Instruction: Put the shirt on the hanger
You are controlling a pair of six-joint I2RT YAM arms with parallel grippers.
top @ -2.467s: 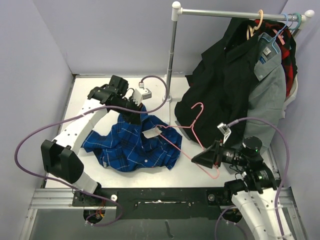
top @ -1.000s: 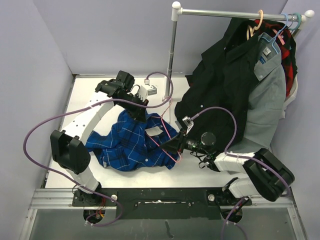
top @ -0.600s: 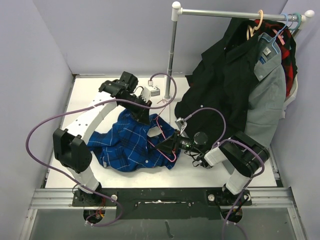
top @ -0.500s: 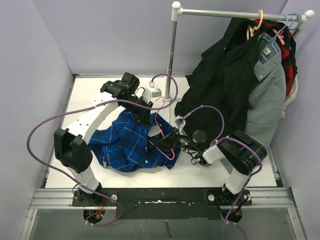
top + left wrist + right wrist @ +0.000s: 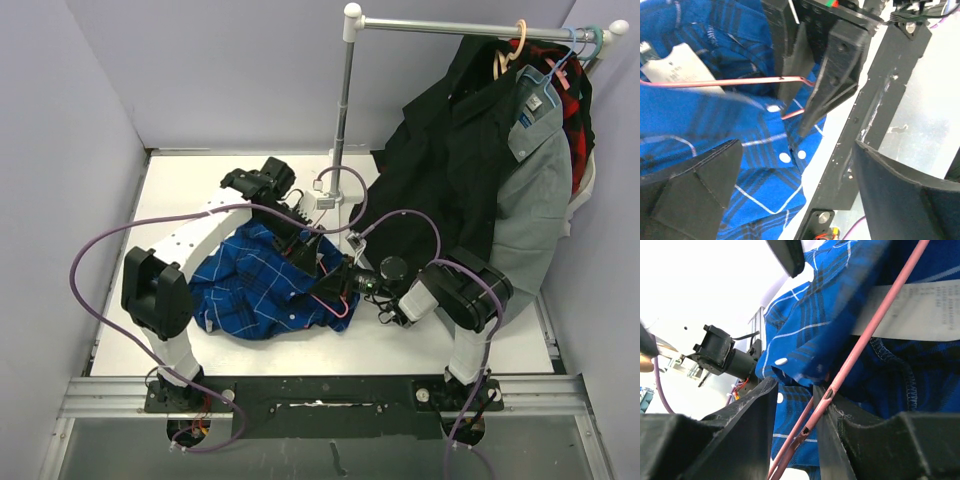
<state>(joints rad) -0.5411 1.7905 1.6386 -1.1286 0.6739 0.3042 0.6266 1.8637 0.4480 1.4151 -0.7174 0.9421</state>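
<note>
The royal-blue plaid shirt (image 5: 250, 290) lies crumpled on the white table (image 5: 180, 190). My right gripper (image 5: 342, 276) reaches in low from the right and is shut on the thin pink hanger (image 5: 345, 303). The hanger's wire (image 5: 865, 335) runs between the right gripper's fingers (image 5: 794, 387) and under a fold of the shirt (image 5: 840, 290), beside its white label (image 5: 920, 310). My left gripper (image 5: 305, 245) hovers just above, open (image 5: 795, 145), with the shirt (image 5: 715, 125) and the hanger's wire below. Ahead of it the hanger (image 5: 740, 80) sits clamped in the right gripper (image 5: 812, 80).
A clothes rack pole (image 5: 343, 110) stands at the back middle. On its rail at the right hang a black jacket (image 5: 440, 170), a grey shirt (image 5: 535, 190) and a red-black plaid garment (image 5: 578, 100). Purple cables loop over both arms.
My left gripper has opened and let go of the shirt's collar, and its arm has shifted right. The right gripper has pushed the hanger further left into the shirt.
</note>
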